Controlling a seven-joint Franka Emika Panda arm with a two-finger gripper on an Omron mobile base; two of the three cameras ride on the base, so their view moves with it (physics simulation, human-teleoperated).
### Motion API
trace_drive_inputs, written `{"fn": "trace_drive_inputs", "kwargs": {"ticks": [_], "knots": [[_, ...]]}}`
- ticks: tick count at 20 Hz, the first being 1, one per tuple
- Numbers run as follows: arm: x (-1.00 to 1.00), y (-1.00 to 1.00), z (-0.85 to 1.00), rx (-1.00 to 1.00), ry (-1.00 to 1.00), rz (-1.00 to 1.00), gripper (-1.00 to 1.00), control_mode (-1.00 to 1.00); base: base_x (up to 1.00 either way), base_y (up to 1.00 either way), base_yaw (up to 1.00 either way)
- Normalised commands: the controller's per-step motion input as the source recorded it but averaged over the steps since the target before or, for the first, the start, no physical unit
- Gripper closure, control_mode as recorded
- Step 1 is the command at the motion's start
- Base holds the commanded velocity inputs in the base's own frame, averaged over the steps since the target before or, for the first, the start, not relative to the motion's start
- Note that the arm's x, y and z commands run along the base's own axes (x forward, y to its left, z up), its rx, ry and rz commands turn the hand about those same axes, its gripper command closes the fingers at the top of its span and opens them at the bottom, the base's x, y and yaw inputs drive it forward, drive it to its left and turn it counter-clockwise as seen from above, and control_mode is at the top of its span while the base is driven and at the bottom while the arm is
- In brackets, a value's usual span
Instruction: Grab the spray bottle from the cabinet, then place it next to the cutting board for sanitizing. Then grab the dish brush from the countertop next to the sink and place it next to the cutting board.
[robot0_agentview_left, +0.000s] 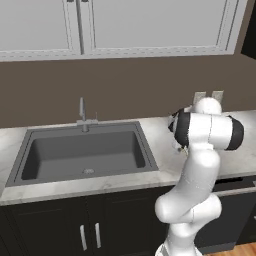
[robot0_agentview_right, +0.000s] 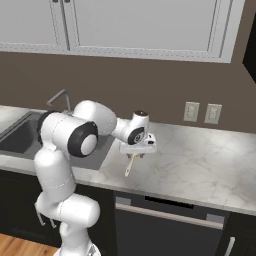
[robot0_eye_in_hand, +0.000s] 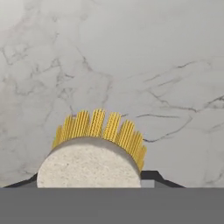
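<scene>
Brush grasp is the step in hand. The tool hangs over the marbled tabletop, at 3 o'clock from the sink, with the dish brush dangling from it; its jaws look closed on the brush, bristles forward. Before travelling, confirm the hold is firm, lift straight, and keep it clear of the tabletop.

Both base views look forward and down at the worktop from behind the arm. The left one faces the sink squarely, with the arm on its right. The right one stands right of the sink, facing the worktop beside it. The hand view looks close down on that worktop, the dish brush nearest its lens.
</scene>
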Motion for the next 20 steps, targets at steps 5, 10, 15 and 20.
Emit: {"fn": "trace_drive_inputs", "kwargs": {"ticks": [5, 10, 15, 20], "knots": [[-0.3, 0.0, 0.93, 0.06, -0.23, 0.0, 1.0, -1.0, 0.0, 0.0, 0.0], [-0.34, 0.04, 1.0, 0.0, -0.07, 0.0, 1.0, -1.0, 0.0, 0.0, 0.0], [-0.23, 0.01, 1.0, 0.0, -0.03, 0.0, 1.0, -1.0, 0.0, 0.0, 0.0], [-0.15, 0.05, 0.98, 0.0, -0.04, 0.0, 1.0, -1.0, 0.0, 0.0, 0.0]]}}
